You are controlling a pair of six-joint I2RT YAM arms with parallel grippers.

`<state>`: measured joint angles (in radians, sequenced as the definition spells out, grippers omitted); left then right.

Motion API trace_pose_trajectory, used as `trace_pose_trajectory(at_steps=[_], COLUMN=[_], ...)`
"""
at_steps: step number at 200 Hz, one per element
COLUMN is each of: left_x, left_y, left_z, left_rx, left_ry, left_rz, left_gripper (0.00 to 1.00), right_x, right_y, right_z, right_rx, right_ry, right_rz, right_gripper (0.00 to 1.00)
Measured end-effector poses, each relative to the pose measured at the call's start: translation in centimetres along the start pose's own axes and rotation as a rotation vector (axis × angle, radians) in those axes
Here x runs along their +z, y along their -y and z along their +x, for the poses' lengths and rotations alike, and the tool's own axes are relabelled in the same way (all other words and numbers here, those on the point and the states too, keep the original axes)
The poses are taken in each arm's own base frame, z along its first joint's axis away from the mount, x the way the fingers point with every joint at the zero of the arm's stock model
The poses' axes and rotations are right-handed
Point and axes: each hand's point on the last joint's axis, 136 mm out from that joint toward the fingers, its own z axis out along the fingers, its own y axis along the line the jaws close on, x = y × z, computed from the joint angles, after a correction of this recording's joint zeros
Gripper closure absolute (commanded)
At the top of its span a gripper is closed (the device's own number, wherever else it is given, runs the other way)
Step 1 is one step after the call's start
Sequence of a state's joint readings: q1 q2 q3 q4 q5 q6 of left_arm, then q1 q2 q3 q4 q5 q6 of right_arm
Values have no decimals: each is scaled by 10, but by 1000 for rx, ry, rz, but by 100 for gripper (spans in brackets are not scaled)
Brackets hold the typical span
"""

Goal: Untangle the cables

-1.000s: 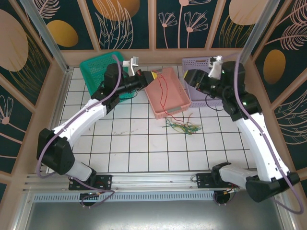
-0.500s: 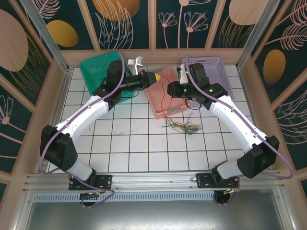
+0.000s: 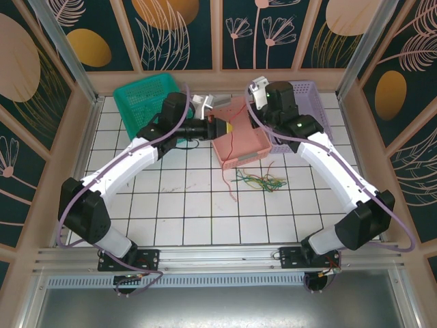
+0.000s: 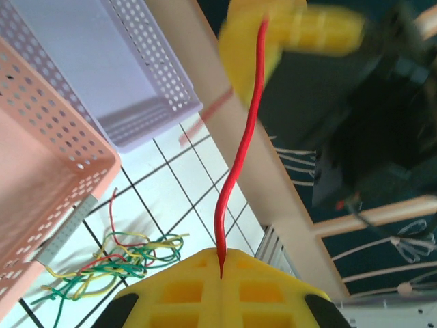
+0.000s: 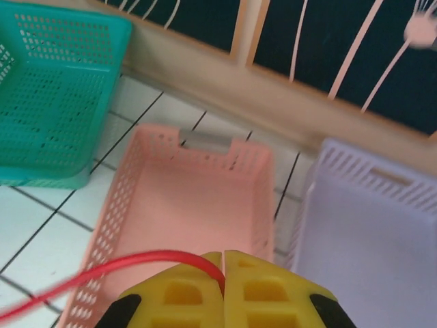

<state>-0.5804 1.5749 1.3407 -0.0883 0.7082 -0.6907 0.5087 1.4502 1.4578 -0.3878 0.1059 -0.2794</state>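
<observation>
On the white tiles nearest the arm bases, you had the cables (image 3: 259,181) lying in a loose bunch just in front of the pink basket (image 3: 244,158). Above that basket, your left gripper (image 4: 220,273) was pinched tight on a red cable (image 4: 239,150), and your right gripper (image 5: 224,273) clamped the same strand. Farther back stood the green basket (image 3: 140,96) and the lilac basket (image 3: 315,92).

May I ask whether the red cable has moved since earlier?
Yes. The red cable, earlier running over the pink basket to the loose bunch, now trails past its near rim onto the table.
</observation>
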Motion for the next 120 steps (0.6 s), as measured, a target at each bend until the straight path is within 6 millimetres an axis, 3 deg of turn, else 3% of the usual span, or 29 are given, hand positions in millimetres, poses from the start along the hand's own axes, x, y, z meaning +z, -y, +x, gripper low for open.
trace_pose_trajectory(at_steps=[18,53,71,88,102,109,115,120], left_x=[12,21,20,18,16,14,12,12], left_y=[7,-4,-17,-29,-36,-39,-42,-44], left_z=[10,20,42,65,78,82,84,85], left_rx=[56,122,105,94,93,90,89,87], left_ry=[-36,-55,-136,-218,-267,-281,-289,-292], left_rz=[2,-60,-114,-170,-205,-221,-234,-244], left_gripper=[100,100,100,100,100,100,100,100], right_x=[5,18,21,16,13,12,12,13], right_y=[-1,7,39,73,85,86,86,85], right_z=[-10,0,-6,-11,-17,-19,-20,-21], right_rx=[-175,-470,-600,-708,-791,-821,-837,-846], right_ry=[81,116,151,163,173,180,189,195], right_rz=[-5,-64,-14,54,99,107,110,109], right_gripper=[100,100,99,87,81,86,100,100])
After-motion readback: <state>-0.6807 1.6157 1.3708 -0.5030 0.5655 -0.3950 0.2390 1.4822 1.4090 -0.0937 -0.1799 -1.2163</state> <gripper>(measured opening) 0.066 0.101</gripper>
